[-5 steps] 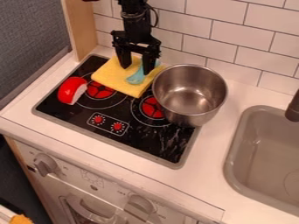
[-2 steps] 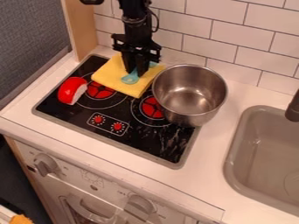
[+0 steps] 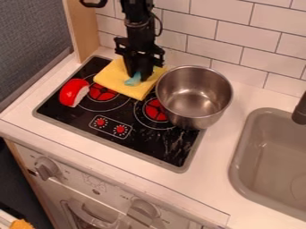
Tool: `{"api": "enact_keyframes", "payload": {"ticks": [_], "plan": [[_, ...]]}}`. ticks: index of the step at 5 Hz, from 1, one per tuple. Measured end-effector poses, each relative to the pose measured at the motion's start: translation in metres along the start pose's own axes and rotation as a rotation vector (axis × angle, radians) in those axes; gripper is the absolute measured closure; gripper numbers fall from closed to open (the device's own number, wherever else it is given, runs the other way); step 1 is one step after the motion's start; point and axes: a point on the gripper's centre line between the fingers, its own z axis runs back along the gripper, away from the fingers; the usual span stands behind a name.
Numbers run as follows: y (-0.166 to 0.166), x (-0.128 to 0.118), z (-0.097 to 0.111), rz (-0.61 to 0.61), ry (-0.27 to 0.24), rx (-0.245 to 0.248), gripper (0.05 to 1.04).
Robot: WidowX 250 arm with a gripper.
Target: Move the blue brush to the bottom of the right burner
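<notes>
At the far left, one orange thing (image 3: 21, 224) shows in the bottom corner, with one wooden post (image 3: 82, 31) farther back. Two big knobs are on the oven (image 3: 95, 192) front, one left (image 3: 46, 168) and one right (image 3: 143, 209). Above is one cooktop (image 3: 152, 147), with one red toy (image 3: 73, 92), white on its right side, lying partly over the left burner (image 3: 101, 94). Two burners show red, and two small red dials sit side by side in front of them. One yellow cloth (image 3: 108, 78) lies over the back of the cooktop. On it is the one blue brush (image 3: 133, 81), behind the right burner (image 3: 155, 110) and a little to its left. One gripper (image 3: 138, 77) hangs down over the cloth, its two fingers narrow, closed on the brush. Next comes one metal pot (image 3: 194, 98), upright, partly over the right burner, its rim just beside the cloth. Farthest right are one grey sink (image 3: 240, 165) and one dark tap (image 3: 300, 110).
</notes>
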Motion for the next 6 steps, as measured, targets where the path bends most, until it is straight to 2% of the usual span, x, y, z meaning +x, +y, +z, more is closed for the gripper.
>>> {"api": "enact_keyframes", "payload": {"ticks": [1,2,3,4,5,6], "plan": [[-0.003,-0.004,0.006,-0.012,-0.003,0.017,0.855],[-0.011,-0.011,0.041,-0.044,-0.071,0.043,0.98],[-0.024,-0.051,0.083,-0.039,-0.111,0.088,0.998],[-0.029,-0.097,0.067,0.07,-0.006,0.086,0.999],[-0.03,-0.129,0.055,0.171,0.052,0.08,0.999],[-0.043,-0.148,0.038,0.26,0.091,0.048,0.999]]}}
